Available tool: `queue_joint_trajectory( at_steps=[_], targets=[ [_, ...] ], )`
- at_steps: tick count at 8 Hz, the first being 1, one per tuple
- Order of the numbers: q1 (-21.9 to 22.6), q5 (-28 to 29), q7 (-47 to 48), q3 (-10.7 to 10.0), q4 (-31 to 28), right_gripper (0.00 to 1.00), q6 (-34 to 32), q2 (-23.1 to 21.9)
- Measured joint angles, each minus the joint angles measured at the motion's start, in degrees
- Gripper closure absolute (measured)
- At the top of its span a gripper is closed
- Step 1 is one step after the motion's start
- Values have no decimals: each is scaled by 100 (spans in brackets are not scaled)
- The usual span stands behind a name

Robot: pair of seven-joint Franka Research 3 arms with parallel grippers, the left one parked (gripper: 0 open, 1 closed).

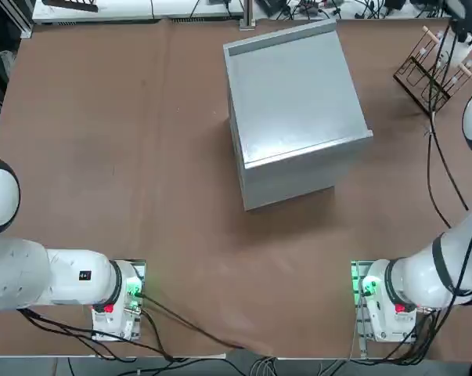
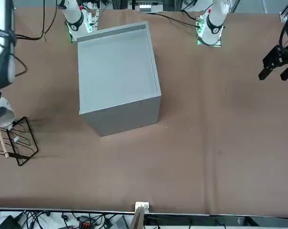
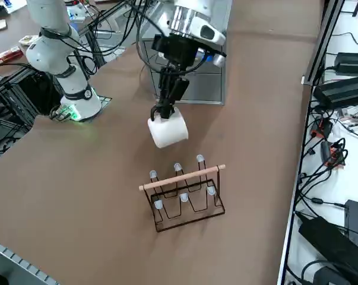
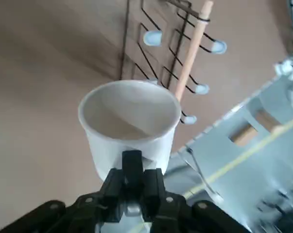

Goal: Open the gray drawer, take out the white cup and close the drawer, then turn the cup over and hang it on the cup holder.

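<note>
Okay, right gripper (image 4: 132, 167) clamped on the white cup (image 4: 129, 121), near the cup holder (image 3: 181, 177). Wrist view shows the cup's open mouth; right side view shows only its outside. Handle can't be made out behind the fingers. Top view: cables (image 1: 432, 117) and arm partly cover cup and holder. Farther off, gray cabinet (image 3: 202, 86), partly hidden by the arm in right side view.

Before you spreads the brown tabletop (image 1: 142, 157); along its far edge you have a white surface (image 1: 165, 9) strewn with dark cables (image 3: 324, 172).
</note>
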Motion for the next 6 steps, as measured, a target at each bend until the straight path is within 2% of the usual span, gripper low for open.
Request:
queue_joint_trajectory(
  at_steps=[2,4,6],
  targets=[
    [-105,-972,846,504,-621,81,168,-166],
    [-174,-1832,1806,933,-1317,81,308,-270],
    [-171,-2752,2352,1293,-1937,81,360,-336]
  ],
)
